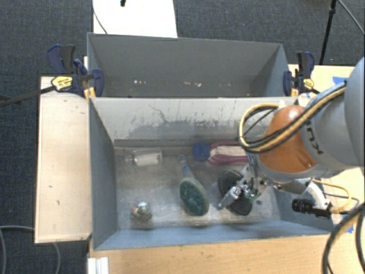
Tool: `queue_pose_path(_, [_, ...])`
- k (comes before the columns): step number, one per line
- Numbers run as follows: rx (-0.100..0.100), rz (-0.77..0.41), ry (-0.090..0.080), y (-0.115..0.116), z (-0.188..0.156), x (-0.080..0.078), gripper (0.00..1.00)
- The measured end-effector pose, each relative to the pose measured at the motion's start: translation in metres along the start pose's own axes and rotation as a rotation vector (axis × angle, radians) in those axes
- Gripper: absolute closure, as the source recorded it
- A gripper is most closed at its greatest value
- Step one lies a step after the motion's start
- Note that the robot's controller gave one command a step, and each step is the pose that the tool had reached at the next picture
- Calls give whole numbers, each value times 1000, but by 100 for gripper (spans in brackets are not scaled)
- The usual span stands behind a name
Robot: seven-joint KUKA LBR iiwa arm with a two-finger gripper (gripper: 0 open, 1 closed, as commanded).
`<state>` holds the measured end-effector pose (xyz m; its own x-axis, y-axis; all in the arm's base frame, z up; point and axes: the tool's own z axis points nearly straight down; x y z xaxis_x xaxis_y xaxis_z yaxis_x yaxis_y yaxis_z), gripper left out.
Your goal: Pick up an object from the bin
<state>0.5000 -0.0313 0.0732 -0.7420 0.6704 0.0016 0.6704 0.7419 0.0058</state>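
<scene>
The gripper (239, 196) hangs low over a black object (227, 182) at the right of the grey metal bin's (102, 170) scuffed floor, perhaps touching it; whether its grip is closed cannot be told. 1 green oval brush (194, 197) lies beside. Dark carpet (34, 16) surrounds the bin.

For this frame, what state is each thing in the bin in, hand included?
hand: low over the black thing, right side.
black thing: lying partly hidden under the hand.
green brush: lying flat, centre.
clear bottle: on its side, left.
silver ball: loose, front left.
</scene>
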Motion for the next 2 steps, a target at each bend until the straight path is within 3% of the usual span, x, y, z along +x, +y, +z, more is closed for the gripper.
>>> queue_pose_path(1, [-1, -1, -5, 0, -1, -2, 100])
queue_pose_path(2, [1, -7, -8, 2, -113, -3, 100])
